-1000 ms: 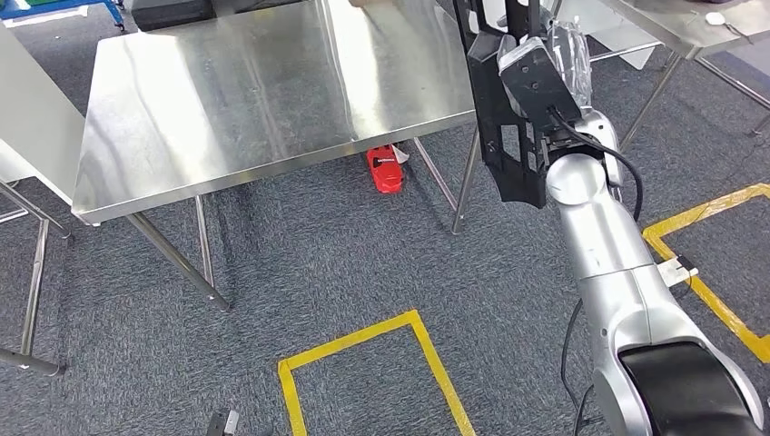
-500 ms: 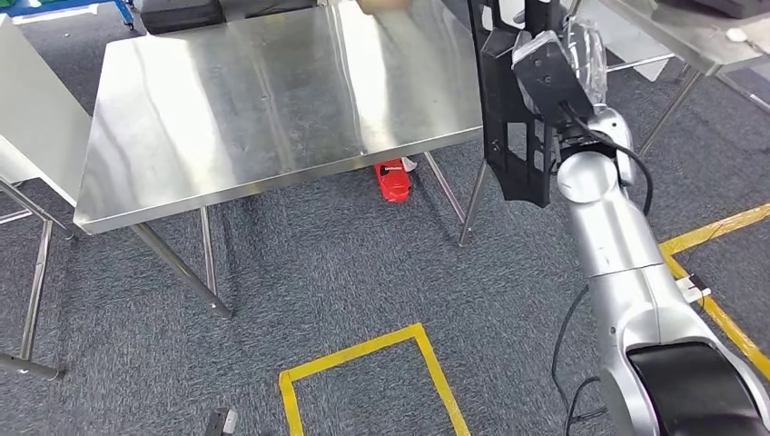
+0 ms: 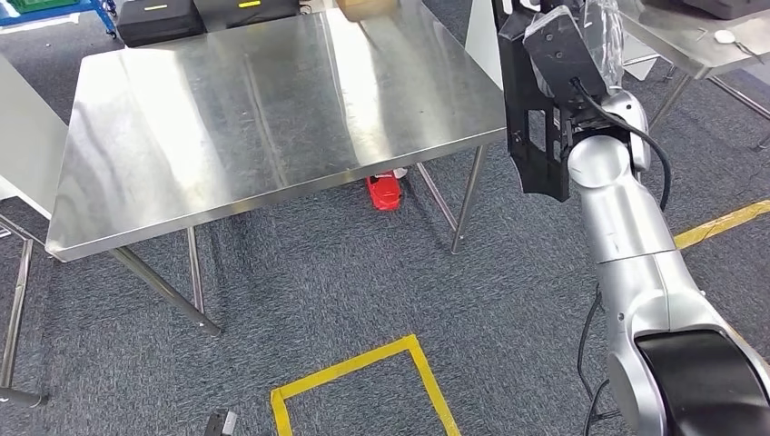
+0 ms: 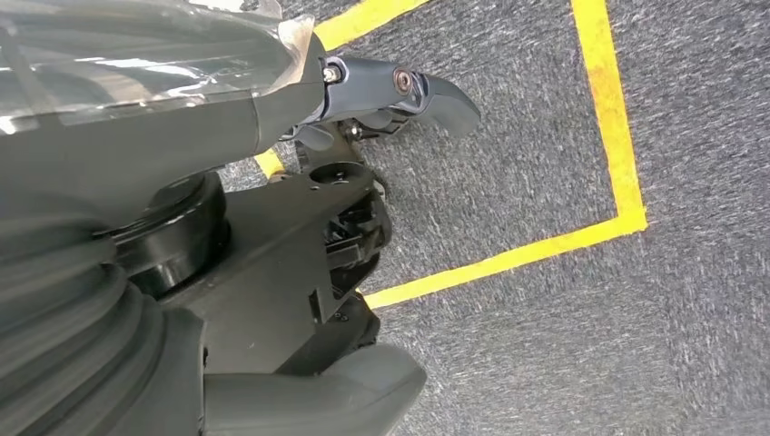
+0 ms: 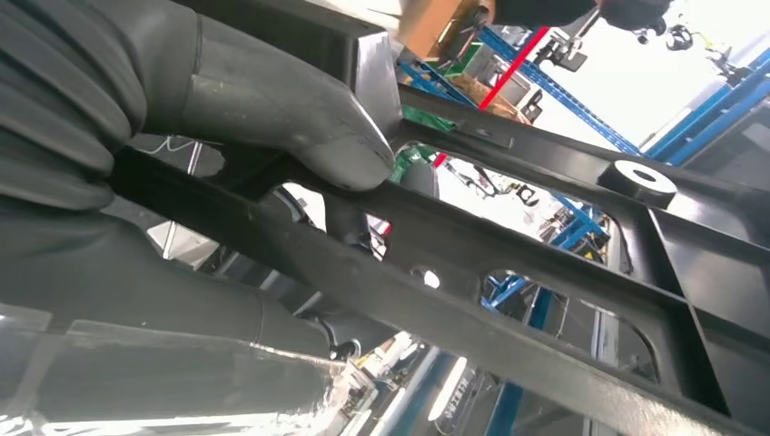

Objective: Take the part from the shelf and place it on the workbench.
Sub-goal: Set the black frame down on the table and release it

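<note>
Grey carpet [image 3: 318, 291] covers the floor, marked with yellow tape lines [image 3: 363, 363]. A steel table [image 3: 227, 118] on thin legs reflects the overhead light. Under it lies a small red object [image 3: 385, 192]. Black cases [image 3: 162, 18] sit beyond it, and another steel table [image 3: 699, 41] stands to the right.

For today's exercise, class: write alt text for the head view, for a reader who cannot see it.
The robot's right hand holds a long black part upright beside the right end of a steel workbench. A red object lies on the grey carpet under the bench, and yellow tape marks the floor nearer the robot.
</note>
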Robot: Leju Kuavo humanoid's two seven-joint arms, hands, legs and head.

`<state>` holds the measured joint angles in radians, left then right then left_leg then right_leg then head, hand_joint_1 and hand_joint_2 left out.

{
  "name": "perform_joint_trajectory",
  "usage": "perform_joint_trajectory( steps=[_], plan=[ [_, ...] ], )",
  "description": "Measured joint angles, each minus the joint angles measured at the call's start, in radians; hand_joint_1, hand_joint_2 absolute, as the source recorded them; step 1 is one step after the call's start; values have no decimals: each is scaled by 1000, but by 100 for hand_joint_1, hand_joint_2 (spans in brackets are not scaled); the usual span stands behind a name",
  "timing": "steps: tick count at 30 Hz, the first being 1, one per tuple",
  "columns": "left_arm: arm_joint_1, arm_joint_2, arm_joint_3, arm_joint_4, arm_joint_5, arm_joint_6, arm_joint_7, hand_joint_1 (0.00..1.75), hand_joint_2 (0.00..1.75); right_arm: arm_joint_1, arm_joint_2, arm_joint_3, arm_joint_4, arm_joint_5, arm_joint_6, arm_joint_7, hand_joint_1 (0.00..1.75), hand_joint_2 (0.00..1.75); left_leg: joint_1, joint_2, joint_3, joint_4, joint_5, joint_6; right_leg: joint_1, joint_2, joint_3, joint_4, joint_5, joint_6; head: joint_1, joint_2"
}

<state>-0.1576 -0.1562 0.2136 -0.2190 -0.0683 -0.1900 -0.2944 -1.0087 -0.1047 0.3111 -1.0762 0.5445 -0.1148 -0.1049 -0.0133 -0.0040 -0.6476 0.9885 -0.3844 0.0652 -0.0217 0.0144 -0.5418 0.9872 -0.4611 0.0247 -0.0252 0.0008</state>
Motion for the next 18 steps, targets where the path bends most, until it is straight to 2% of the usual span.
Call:
perform_joint_trajectory(
  steps=[2, 4, 5, 7, 8, 9, 10, 12, 13, 14, 16, 18],
  plan=[
    [1, -1, 0, 0, 0, 0, 0, 0, 175, -4, -2, -2, 2, 7, 0, 3, 175, 175, -1, 0, 23, -20, -2, 8, 5, -1, 6, 9, 0, 13, 0, 0],
    [0, -2, 0, 0, 1, 0, 0, 0, 175, -17, -6, -3, 7, 23, 9, 12, 175, 175, 1, -1, 47, -33, -1, 12, 6, -4, -13, 58, -22, 19, 2, 0],
    [-1, -3, 0, 0, 2, 0, 0, 0, 175, -27, -10, -4, 12, 35, 20, 20, 175, 175, 2, -1, 55, -37, -2, 13, 4, -5, -42, 109, -44, 19, 2, 0],
    [-1, -3, 1, 0, 4, -2, -1, 0, 175, -52, -20, -2, 32, 69, 54, 44, 175, 175, 1, -2, 60, -36, -10, 15, 3, -6, -122, 235, -88, 19, 5, 0],
    [1, -3, 1, 0, 5, -3, -2, 0, 175, -64, -26, 0, 47, 89, 74, 57, 175, 175, 1, -4, 64, -36, -15, 14, 2, -6, -155, 275, -97, 22, 6, 0],
    [3, -3, 1, 0, 5, -5, -2, 0, 175, -80, -32, 3, 65, 111, 94, 70, 175, 175, 2, -6, 68, -34, -20, 12, 1, -6, -173, 280, -88, 26, 7, 0],
    [5, -3, 1, 0, 5, -7, -2, 0, 175, -98, -37, 8, 86, 132, 113, 81, 175, 175, 3, -8, 73, -32, -27, 8, -1, -7, -172, 246, -61, 33, 8, 0],
    [7, -3, 2, 0, 5, -11, -2, 0, 175, -141, -46, 19, 130, 166, 140, 93, 175, 175, 4, -11, 81, -19, -44, -3, -7, -11, -134, 108, 22, 51, 8, 0],
    [7, -2, 2, 0, 5, -13, -2, 0, 175, -165, -51, 25, 154, 178, 148, 96, 175, 175, 4, -12, 81, -11, -54, -9, -5, -13, -118, 54, 44, 48, 9, 0],
    [7, -1, 3, 0, 5, -15, -2, 0, 175, -185, -55, 31, 177, 188, 153, 99, 175, 175, 2, -13, 79, -3, -62, -15, -4, -15, -105, 22, 59, 39, 9, 0],
    [8, 1, 4, 0, 5, -17, -3, 0, 175, -215, -62, 40, 214, 200, 157, 104, 175, 175, 0, -15, 77, 6, -74, -25, 0, -15, -96, 15, 54, 10, 7, 0],
    [9, 4, 5, 0, 5, -18, -3, 0, 175, -232, -66, 46, 234, 207, 156, 107, 175, 175, 2, -14, 66, 29, -78, -32, -8, -13, -86, 17, 56, 1, 4, 0]
  ],
)
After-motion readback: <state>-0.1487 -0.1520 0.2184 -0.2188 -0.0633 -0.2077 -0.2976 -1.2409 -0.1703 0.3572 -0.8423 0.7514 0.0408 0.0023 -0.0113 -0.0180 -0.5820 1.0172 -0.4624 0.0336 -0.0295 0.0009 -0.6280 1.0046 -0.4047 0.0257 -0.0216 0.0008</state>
